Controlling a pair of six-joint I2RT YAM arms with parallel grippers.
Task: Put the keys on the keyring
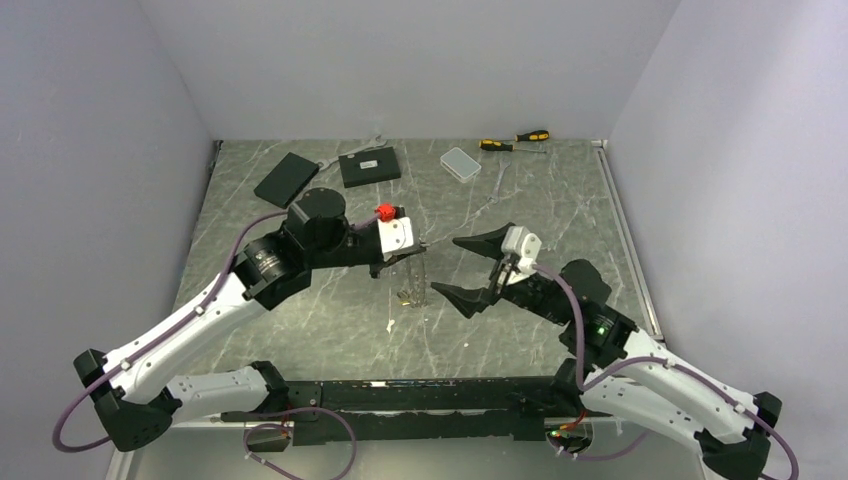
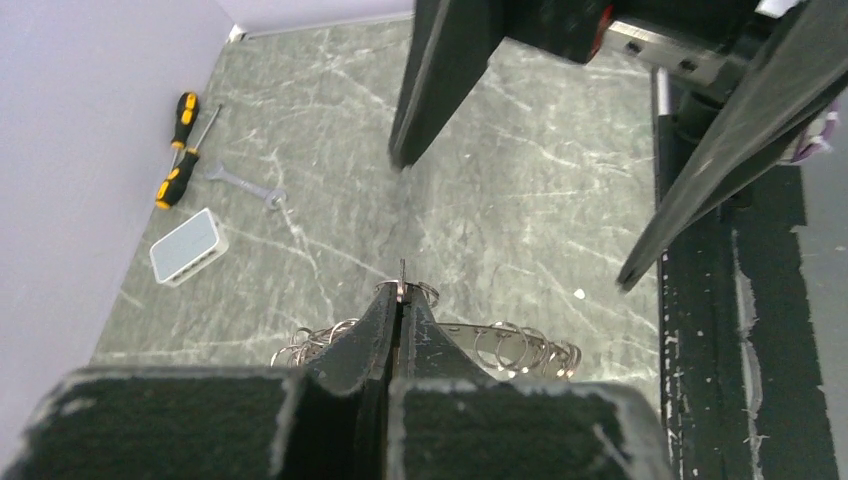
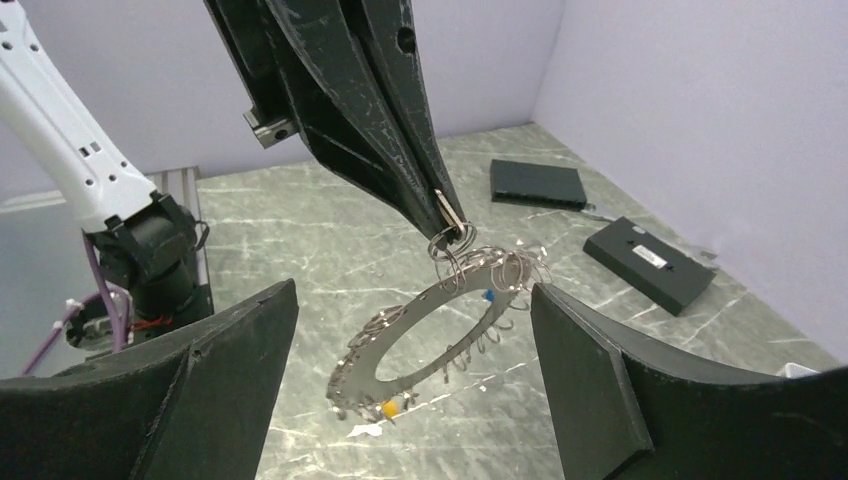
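The keyring is a flat grey metal loop edged with many small split rings. It hangs tilted above the table from my left gripper, which is shut on one small ring at its top. A blue-tagged key and a yellow-orange-tagged key hang on the loop. In the left wrist view the shut gripper pinches that ring, with the keyring below it. My right gripper is open and empty, one finger on each side of the loop, not touching it. From above, the left gripper faces the right gripper.
Two black boxes, a white box with a grey top, two yellow-handled screwdrivers and a small wrench lie along the far edge. A small white scrap lies on the marbled table below the keyring.
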